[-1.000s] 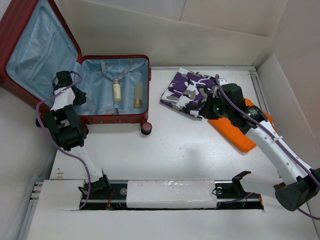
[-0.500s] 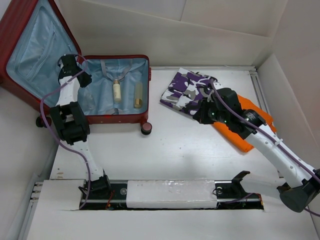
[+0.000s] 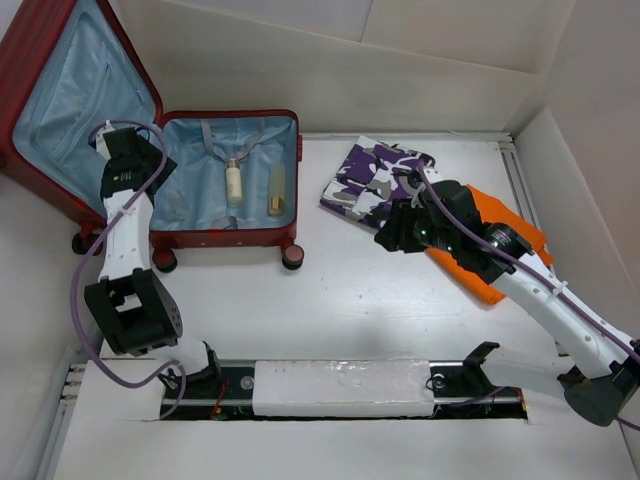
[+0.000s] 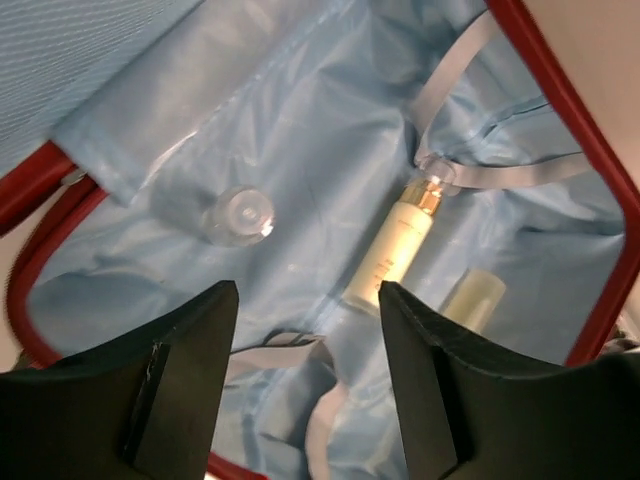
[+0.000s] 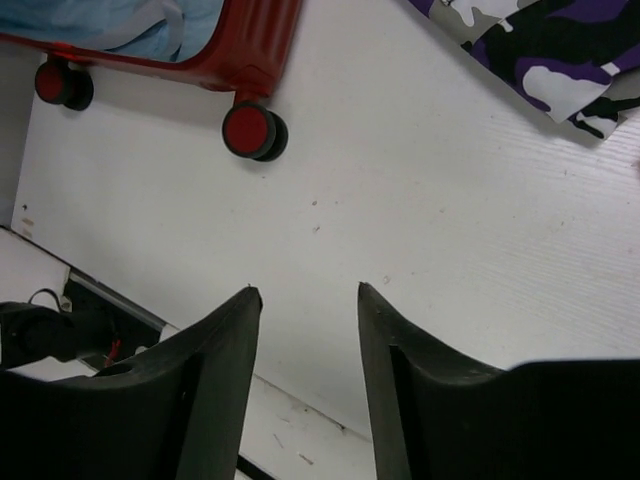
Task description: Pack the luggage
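1. One luggage (image 3: 225, 238) lies open at the far left of the table (image 5: 450, 220). Its base is flat and its lid (image 3: 60, 100) is tilted up to the left, blue lining showing. The ribbed shell looks stiff and probably heavy for these arms. The lid's red rim seems the best place to take hold when it comes to closing.
2. Two folded garments lie well right of it: a camo cloth (image 3: 370, 180) and, just beside it on the right, an orange cloth (image 3: 475, 278). Both look soft and light. A pinch at a folded edge should lift them, though they may droop or unfold.
3. Over bare table, just near of the camo cloth, hangs the right gripper (image 5: 308, 295), jaws apart with nothing between them.
4. Over the base's left end hovers the left gripper (image 4: 305, 295), jaws likewise parted and empty.
5. Three small items rest on the lining: a cream bottle (image 4: 395, 250), a pale bottle (image 4: 470, 295) just right of it, and a clear bottle (image 4: 238, 213) apart to the left. They look smooth and apt to roll.
6. Small wheels (image 5: 252, 132) on the near side could let the case roll if pushed.
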Controlling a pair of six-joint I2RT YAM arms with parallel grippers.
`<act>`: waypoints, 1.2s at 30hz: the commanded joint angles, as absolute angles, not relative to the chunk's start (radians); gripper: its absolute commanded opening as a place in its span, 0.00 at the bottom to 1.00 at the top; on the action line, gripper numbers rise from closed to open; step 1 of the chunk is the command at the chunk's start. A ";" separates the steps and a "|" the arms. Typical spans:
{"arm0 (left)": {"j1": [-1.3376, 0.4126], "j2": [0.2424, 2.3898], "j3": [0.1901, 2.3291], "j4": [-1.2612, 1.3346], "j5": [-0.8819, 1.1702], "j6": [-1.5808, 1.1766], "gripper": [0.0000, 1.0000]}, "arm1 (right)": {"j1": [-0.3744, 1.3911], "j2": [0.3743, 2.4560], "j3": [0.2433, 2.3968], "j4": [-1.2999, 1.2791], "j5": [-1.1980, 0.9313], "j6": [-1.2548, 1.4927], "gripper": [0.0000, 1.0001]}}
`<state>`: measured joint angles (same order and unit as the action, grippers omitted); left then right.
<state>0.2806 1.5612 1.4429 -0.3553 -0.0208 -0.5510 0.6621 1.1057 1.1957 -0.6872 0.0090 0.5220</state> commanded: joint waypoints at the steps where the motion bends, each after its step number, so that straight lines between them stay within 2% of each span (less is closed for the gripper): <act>1: 0.275 1.526 1.340 -0.344 -0.081 -0.514 0.56 | 0.673 1.095 1.204 -0.634 0.025 0.508 0.50; 4: 0.275 1.526 1.318 -0.344 -0.081 -0.514 0.56 | 0.673 1.104 1.204 -0.624 0.006 0.508 0.53; 8: 0.275 1.600 1.318 -0.365 -0.086 -0.476 0.50 | 0.683 1.104 1.204 -0.624 0.006 0.499 0.53; 14: 0.275 1.683 1.379 -0.356 -0.072 -0.453 0.50 | 0.683 1.095 1.204 -0.634 0.006 0.499 0.53; 16: 0.275 1.732 1.431 -0.365 -0.072 -0.443 0.44 | 0.683 1.095 1.204 -0.643 0.006 0.499 0.53; 20: 0.275 1.793 1.499 -0.388 -0.083 -0.443 0.37 | 0.683 1.086 1.204 -0.653 0.015 0.499 0.52; 27: 0.275 1.867 1.566 -0.397 -0.118 -0.443 0.35 | 0.692 1.086 1.204 -0.664 0.015 0.499 0.52; 31: 0.275 1.931 1.650 -0.416 -0.127 -0.434 0.27 | 0.692 1.086 1.204 -0.664 0.015 0.499 0.51; 36: 0.275 1.995 1.738 -0.426 -0.127 -0.434 0.25 | 0.692 1.106 1.204 -0.664 0.015 0.499 0.51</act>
<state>0.2764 1.9743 1.6688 -0.4099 -0.1108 -0.4473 0.6823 1.1076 1.1957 -0.6811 0.0078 0.5121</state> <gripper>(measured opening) 0.265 0.512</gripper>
